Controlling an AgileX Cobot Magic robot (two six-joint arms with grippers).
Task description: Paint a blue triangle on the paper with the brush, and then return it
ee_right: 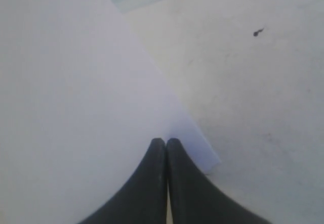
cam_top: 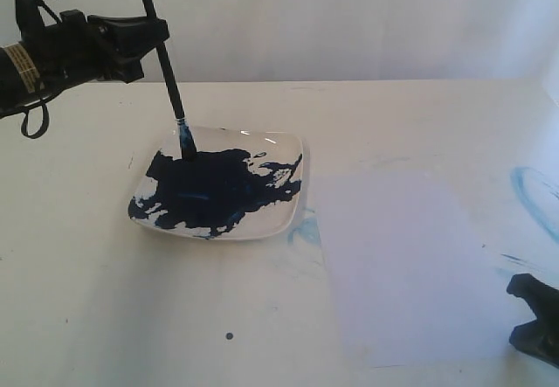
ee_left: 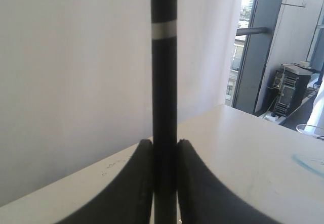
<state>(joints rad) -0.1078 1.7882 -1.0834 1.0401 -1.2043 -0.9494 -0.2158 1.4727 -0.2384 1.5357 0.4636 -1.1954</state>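
the brush (cam_top: 171, 81) runs off the top edge of the exterior view, and its bristles are lost against the dark paint (cam_top: 218, 190) in the dish (cam_top: 279, 147). the right gripper (ee_right: 166, 143) is cut by that view's right edge; whether it touches the paper (ee_right: 76, 107) cannot be told.

The left claw (ee_left: 164, 150) clamps the brush (ee_left: 164, 92), one dark finger pressed against each side of its black handle. A silver band (ee_left: 164, 30) rings the handle, well apart from the fingers. Beyond the brush lies the cream table (ee_left: 238, 143), with a pale blue smear (ee_left: 310, 162) well apart from the brush.
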